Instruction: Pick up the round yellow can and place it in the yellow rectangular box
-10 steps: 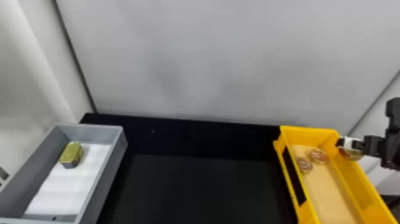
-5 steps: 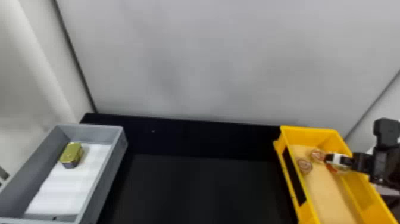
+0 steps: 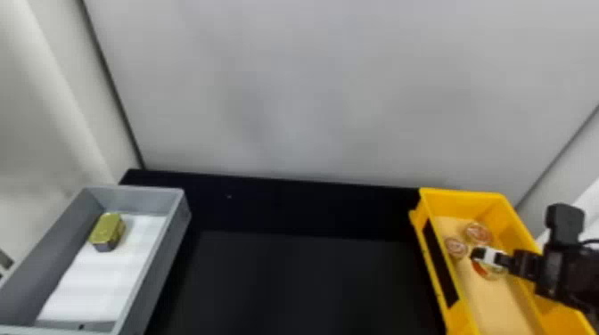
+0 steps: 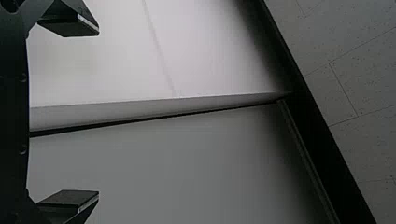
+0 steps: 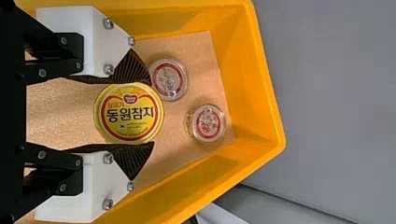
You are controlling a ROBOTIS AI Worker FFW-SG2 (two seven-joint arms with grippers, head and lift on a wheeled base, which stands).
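Note:
My right gripper [image 3: 489, 258] is inside the yellow rectangular box [image 3: 461, 198], with the round yellow can [image 3: 483, 270] under its fingers. In the right wrist view, the gripper [image 5: 148, 113] is shut on the can [image 5: 128, 113], one dark ribbed finger against each side and the printed lid showing between them. Whether the can touches the floor of the box [image 5: 268, 107] I cannot tell. In the left wrist view, the left gripper [image 4: 95, 113] stands open, nothing between its fingers, facing pale panels.
Two small round containers with red-printed lids [image 3: 479, 233] [image 3: 456, 247] lie in the yellow box, beside the can toward its far end. A grey bin [image 3: 174, 231] at the left holds a gold-topped block [image 3: 107, 229]. A black table [image 3: 289, 276] lies between bin and box.
The right gripper has moved left and nearer with the can, from by the yellow box's right wall to over its floor. The grey bin and its block stay put.

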